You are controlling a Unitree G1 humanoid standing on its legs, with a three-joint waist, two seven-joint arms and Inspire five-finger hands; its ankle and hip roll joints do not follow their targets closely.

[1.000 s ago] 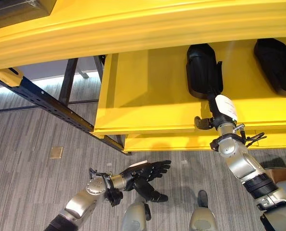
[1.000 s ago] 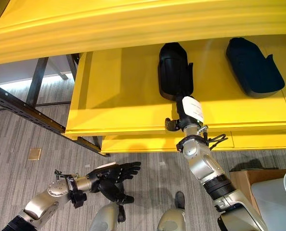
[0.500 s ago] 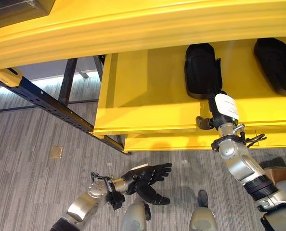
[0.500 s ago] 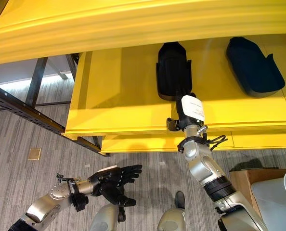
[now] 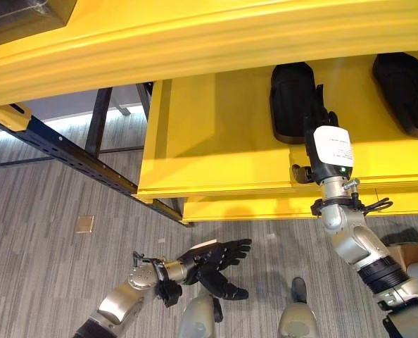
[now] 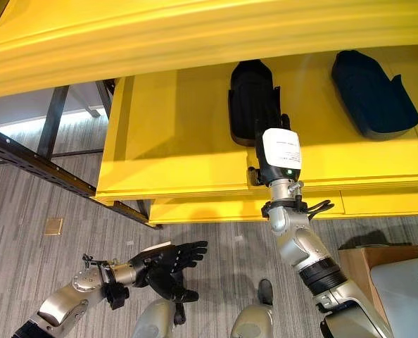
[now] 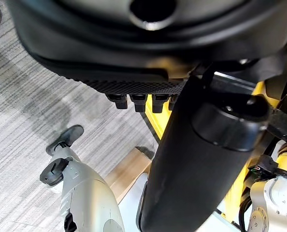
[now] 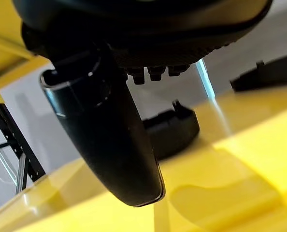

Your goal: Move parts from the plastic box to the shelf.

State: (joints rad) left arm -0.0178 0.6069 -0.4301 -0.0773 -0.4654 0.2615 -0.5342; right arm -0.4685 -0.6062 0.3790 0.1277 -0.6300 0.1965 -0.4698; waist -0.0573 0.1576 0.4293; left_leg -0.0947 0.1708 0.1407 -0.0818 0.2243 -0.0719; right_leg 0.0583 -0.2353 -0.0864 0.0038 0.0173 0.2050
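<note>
Right robot hand (image 5: 320,144) is hovering mid-right, fingers straight, released beside the black part (image 5: 292,102) on the yellow shelf (image 5: 216,134). Left robot hand (image 5: 212,259) is idling open, lower centre. Part looks rigid, light, smooth; grip it across the narrow end.

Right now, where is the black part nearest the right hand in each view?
Left eye view: the black part is upper right of centre, on the yellow shelf, just beyond the right hand.
Right eye view: upper centre.
Right wrist view: past the thumb, lying on the shelf.
Left wrist view: I cannot make it out.
Shared landmark: the yellow shelf.
</note>
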